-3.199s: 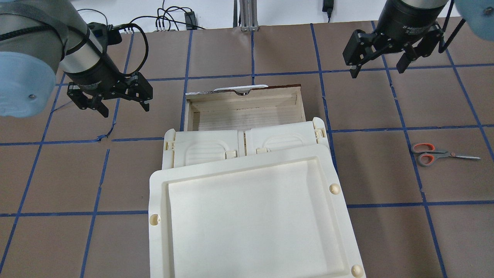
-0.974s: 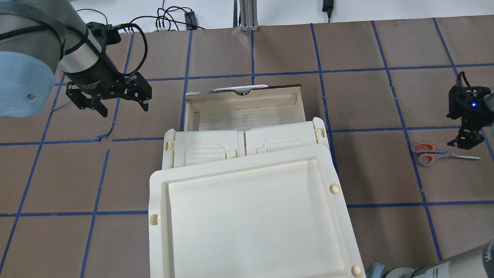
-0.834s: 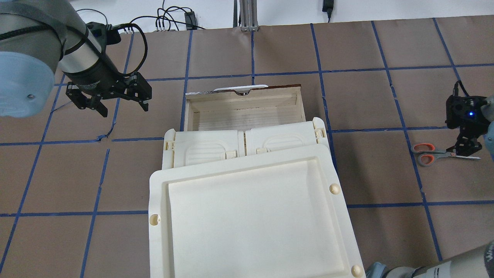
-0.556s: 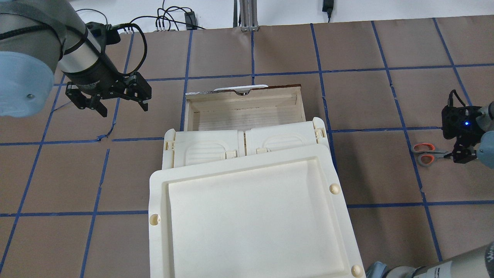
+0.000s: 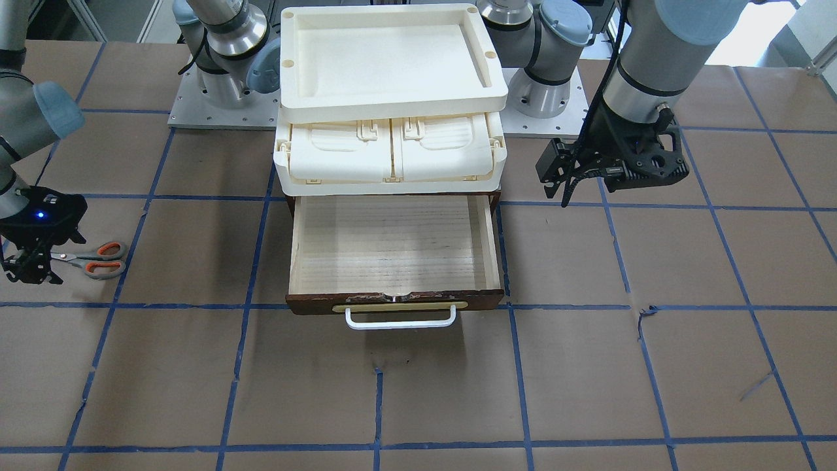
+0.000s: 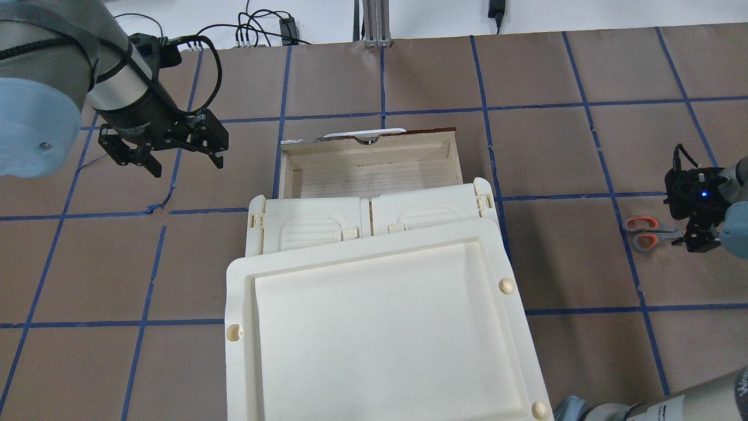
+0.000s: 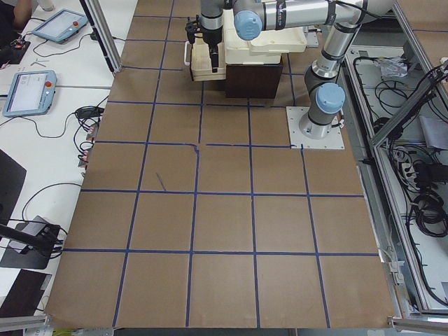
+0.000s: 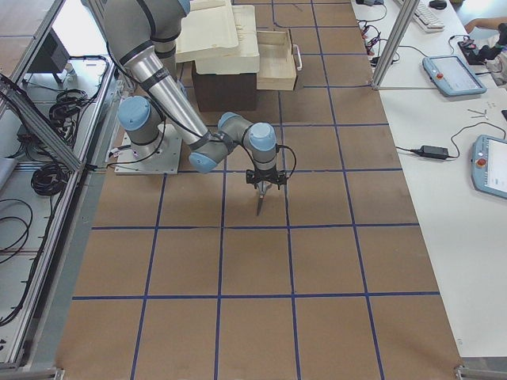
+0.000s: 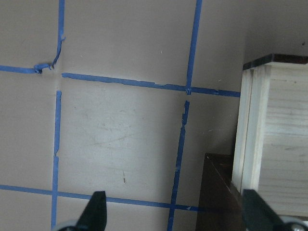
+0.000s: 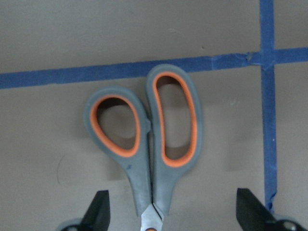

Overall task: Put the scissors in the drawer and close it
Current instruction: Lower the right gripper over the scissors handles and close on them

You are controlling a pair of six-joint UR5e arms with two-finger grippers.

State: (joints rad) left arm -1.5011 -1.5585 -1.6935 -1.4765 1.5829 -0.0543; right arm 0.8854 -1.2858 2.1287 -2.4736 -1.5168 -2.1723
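Observation:
The scissors lie flat on the brown table at the robot's right, grey handles lined orange, blades shut; they also show in the overhead view and the front view. My right gripper is open and low over them, one finger on each side near the pivot, not touching. It covers the blades in the overhead view. The wooden drawer stands pulled open and empty, its white handle facing away from the robot. My left gripper is open and empty, hovering left of the drawer.
A cream latched case sits on the dark cabinet above the drawer, with a cream tray stacked on it. Blue tape lines grid the table. In the left wrist view the drawer's side wall is at the right.
My right arm has swung from the far right corner down to the scissors. The left arm and the drawer have not moved.

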